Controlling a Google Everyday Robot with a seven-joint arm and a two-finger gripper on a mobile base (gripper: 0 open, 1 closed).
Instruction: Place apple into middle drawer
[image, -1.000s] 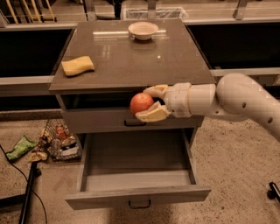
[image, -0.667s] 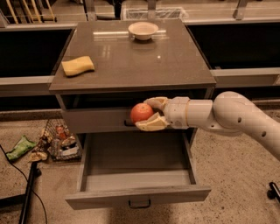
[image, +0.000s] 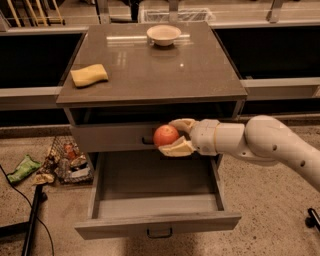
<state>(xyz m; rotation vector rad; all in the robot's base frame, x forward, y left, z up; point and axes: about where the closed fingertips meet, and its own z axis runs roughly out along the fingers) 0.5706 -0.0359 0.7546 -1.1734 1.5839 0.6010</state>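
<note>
Hovering above the back of the open middle drawer (image: 157, 219), the gripper (image: 176, 136) reaches in from three o'clock, its fingers (image: 176, 148) clamped above and below the apple (image: 165, 135). Carrying looks nearly finished to me; next it should sink toward six o'clock, into the drawer, then release.

Occlusions around the apple (image: 164, 135).
The gripper (image: 170, 136), clasping the apple, partly hid the handle (image: 145, 142) behind it; the arm (image: 270, 145) was cropped further right.
</note>
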